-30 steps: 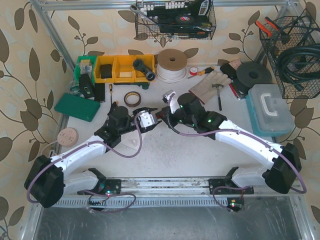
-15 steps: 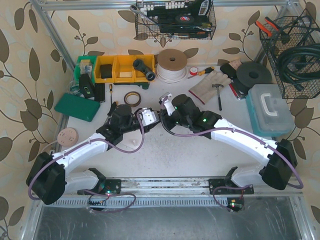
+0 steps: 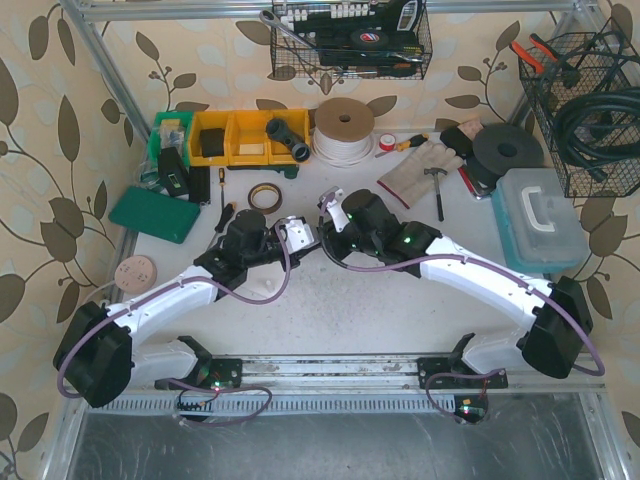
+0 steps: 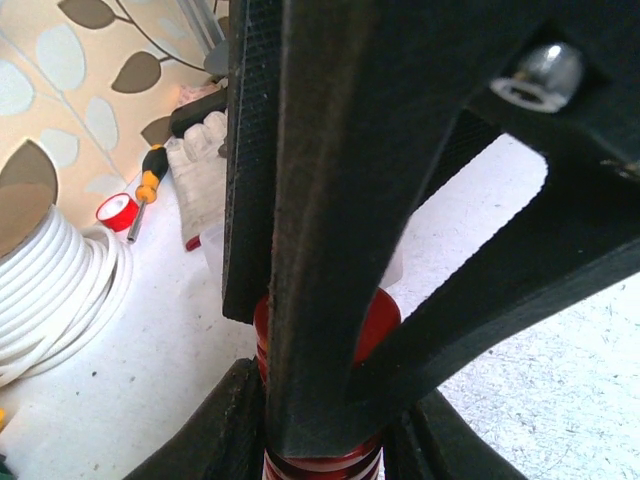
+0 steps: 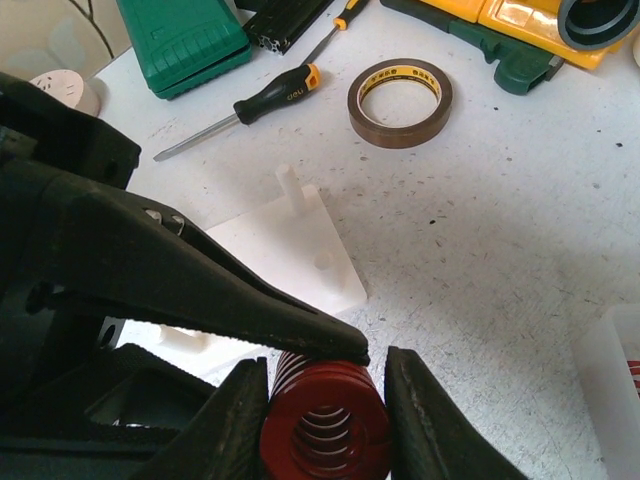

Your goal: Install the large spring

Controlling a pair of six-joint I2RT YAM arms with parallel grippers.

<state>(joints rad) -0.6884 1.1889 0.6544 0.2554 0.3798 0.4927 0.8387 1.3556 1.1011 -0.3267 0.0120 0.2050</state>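
Reaching inward above the table (image 3: pixel 330 310), both arms meet; right gripper (image 5: pixel 325 365) and left gripper (image 4: pixel 322 440) each clamp the red spring (image 5: pixel 320 420).

The black handle of the screwdriver (image 5: pixel 262 98) carries a short white brand word that seems to read "deli". The roll of brown tape (image 5: pixel 400 102) has dark print around its yellow inner ring, too small to read.
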